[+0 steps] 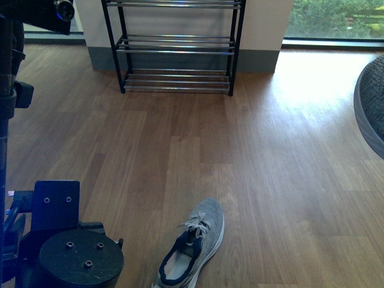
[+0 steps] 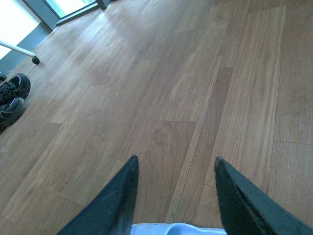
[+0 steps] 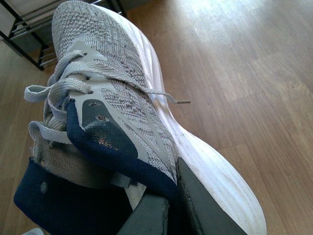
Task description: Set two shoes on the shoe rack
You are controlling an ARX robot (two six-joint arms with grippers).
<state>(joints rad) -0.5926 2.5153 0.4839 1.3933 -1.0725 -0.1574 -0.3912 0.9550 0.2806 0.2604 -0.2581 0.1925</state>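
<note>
A grey knit sneaker (image 3: 122,98) with a thick white sole, white laces and navy lining fills the right wrist view. The right tool (image 3: 168,196) is clenched on it, with the navy collar at the side of the opening pinched between its two dark fingers.

In the front view, what looks to be the other sneaker (image 1: 195,243) of the pair shows at the near edge of the brown wood-plank floor (image 1: 270,168), which serves as the bench here. Its toe points toward the far edge. Its heel runs off the picture. I cannot tell whether the sole rests on the bench or is lifted off it.

The tall shoe rack (image 1: 177,48), with a black tube frame and silver bar tiers, stands at the far edge of the bench against the wall, well apart from the sneaker. No shoe shows on the tiers in view.

The left tool (image 2: 175,159) is released, its fingers about half open over the planks with something white showing between them. A pair of black trainers (image 2: 12,95) lies at the side of that view; they are not the grey pair.

By my judgement the task is near its start. One sneaker is grasped and none is placed, and the second grey sneaker shows at the near edge of the bench. What is left is to carry this one to the rack and set it on a tier, then fetch and place its mate.
</note>
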